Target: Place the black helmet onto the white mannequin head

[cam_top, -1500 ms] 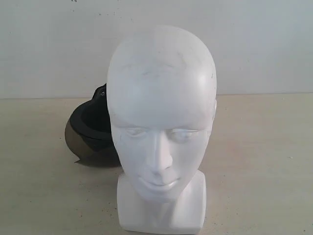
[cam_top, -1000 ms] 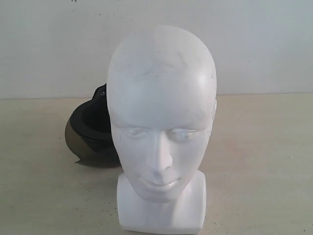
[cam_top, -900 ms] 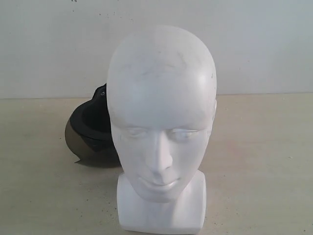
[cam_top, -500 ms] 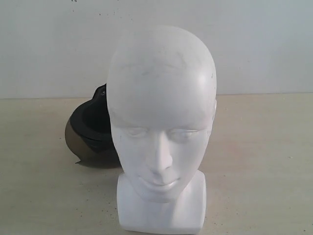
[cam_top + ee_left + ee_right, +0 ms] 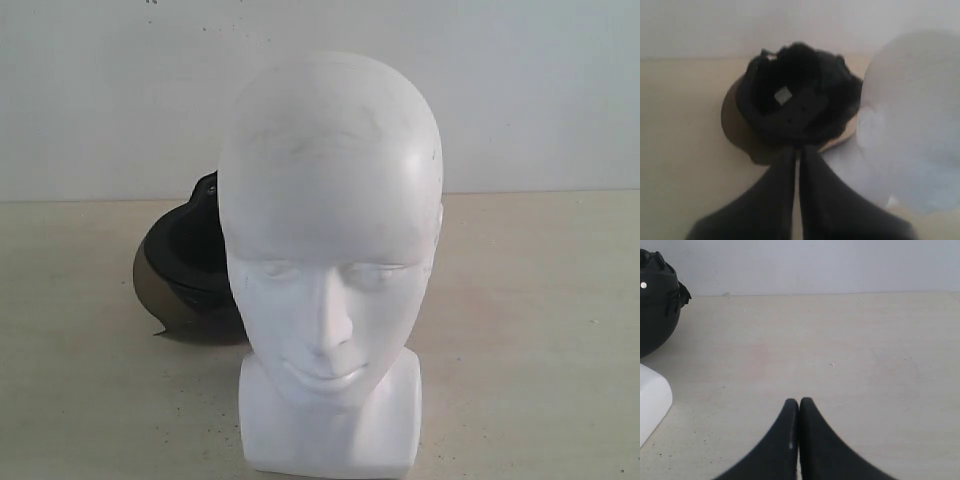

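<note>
On the left of the exterior view, the black helmet (image 5: 185, 262) sits on the table (image 5: 530, 300). It is behind the white mannequin head (image 5: 330, 250) and partly hidden by it. Its brown visor (image 5: 160, 295) points to the left and front, and the helmet seems to run from there back toward the head. The left wrist view looks into its dark, soft inside, so its open side seems to face up.

The left gripper (image 5: 797, 149) has its two fingers pressed together and holds nothing. The helmet (image 5: 795, 100) lies straight ahead of its tips and looks close, but the picture does not show if they touch. This arm is the nearer one. It would likely need to open its fingers before it can take the rim.

In the middle, the white head stands up straight on its square base, facing the camera. Its top is bare, so the helmet is not on it yet.

On the right, the right gripper (image 5: 799, 401) also has its fingers pressed together and is empty. It hangs over bare table. In its view the helmet (image 5: 655, 305) is off at one edge, well apart from the tips, and a white corner of the head's base (image 5: 652, 400) shows too.

Next to the earlier exterior pictures, nothing looks different. The helmet and the head are in the same spots, and no arm shows there.
</note>
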Robot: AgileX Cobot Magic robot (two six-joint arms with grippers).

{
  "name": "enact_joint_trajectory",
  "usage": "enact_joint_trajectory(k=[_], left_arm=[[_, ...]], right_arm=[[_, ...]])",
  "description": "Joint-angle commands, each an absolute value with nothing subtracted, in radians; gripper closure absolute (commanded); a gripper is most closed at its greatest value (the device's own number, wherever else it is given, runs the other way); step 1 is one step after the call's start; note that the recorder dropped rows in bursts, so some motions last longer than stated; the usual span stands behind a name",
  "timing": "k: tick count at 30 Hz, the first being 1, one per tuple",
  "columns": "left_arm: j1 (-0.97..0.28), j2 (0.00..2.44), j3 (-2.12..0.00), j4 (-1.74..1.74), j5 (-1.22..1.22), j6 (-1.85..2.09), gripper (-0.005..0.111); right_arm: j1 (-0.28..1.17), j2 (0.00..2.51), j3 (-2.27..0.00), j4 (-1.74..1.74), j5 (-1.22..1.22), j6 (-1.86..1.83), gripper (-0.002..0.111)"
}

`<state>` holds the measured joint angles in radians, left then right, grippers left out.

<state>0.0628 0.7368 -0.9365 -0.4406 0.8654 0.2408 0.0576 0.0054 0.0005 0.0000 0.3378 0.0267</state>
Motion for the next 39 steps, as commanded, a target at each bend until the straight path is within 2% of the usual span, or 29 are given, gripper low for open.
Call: enact_joint_trajectory(k=[1,5,9,14,16,19,23,26,39], left_arm=[[0.059,0.974,-1.037,-0.434,1.013,0.499,0.102],[0.057,1.141,-1.052,-0.514,1.04,0.838,0.102],[0.057,1.259,-1.052,-0.736,1.031,1.182,0.102],[0.057,1.365,-1.052,-0.833,1.04,1.464,0.102],[0.057,1.399,-1.052,-0.833,1.034,1.592,0.097],[0.057,1.452,-1.052,-0.839,1.024,1.734,0.081],[0.057,1.531,-1.052,-0.903,0.995,1.807,0.048],[0.057,1.587,-1.052,-0.962,0.967,1.899,0.031],[0.057,1.749,-1.052,-1.057,0.855,2.102,0.028]], right_arm=[[0.05,0.0,0.0,-0.009,0.334,0.022,0.108],[0.05,0.0,0.0,-0.009,0.334,0.022,0.108],[0.05,0.0,0.0,-0.009,0.334,0.022,0.108],[0.05,0.0,0.0,-0.009,0.334,0.022,0.108],[0.05,0.0,0.0,-0.009,0.334,0.022,0.108],[0.05,0.0,0.0,-0.009,0.334,0.022,0.108],[0.05,0.0,0.0,-0.009,0.334,0.022,0.108],[0.05,0.0,0.0,-0.009,0.334,0.022,0.108],[0.05,0.0,0.0,-0.009,0.334,0.022,0.108]])
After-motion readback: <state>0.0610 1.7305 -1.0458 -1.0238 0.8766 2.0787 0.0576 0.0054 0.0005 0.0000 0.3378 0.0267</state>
